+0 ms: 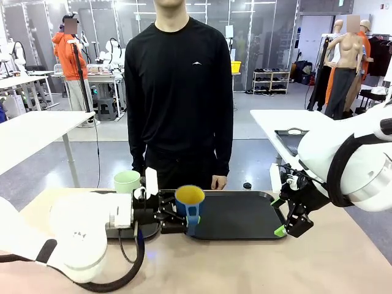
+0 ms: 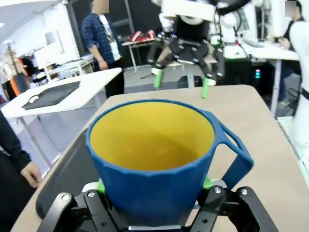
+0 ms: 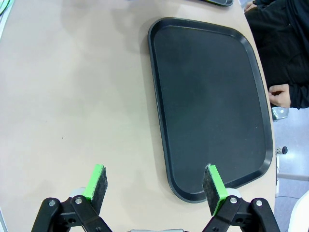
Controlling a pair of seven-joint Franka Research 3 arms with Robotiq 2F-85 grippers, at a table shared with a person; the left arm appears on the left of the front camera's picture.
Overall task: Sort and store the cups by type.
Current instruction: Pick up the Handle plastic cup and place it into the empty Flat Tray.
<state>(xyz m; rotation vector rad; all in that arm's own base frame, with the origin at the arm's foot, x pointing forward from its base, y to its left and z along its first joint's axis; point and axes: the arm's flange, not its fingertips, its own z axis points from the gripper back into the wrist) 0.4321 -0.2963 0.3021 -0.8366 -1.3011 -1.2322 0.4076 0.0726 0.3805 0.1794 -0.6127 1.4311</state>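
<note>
The blue mug [image 1: 190, 201] with a handle and yellow inside hangs upright over the left end of the black tray [image 1: 245, 215]. My left gripper [image 1: 182, 214] is shut on its lower body. In the left wrist view the mug [image 2: 154, 159] sits between the green pads [image 2: 100, 186], handle to the right. The pale mint-green tumbler [image 1: 127, 181] stands upright behind my left gripper, apart from it. My right gripper [image 1: 286, 228] hovers open at the tray's right end. In the right wrist view my right gripper [image 3: 155, 186] straddles the near edge of the tray [image 3: 212, 96].
A person in black stands at the far side, one hand [image 1: 218, 182] near the tray's far edge. A second dark tray's corner [image 3: 217, 2] shows farther along the table. Bare tan tabletop [image 3: 72, 87] lies beside the tray.
</note>
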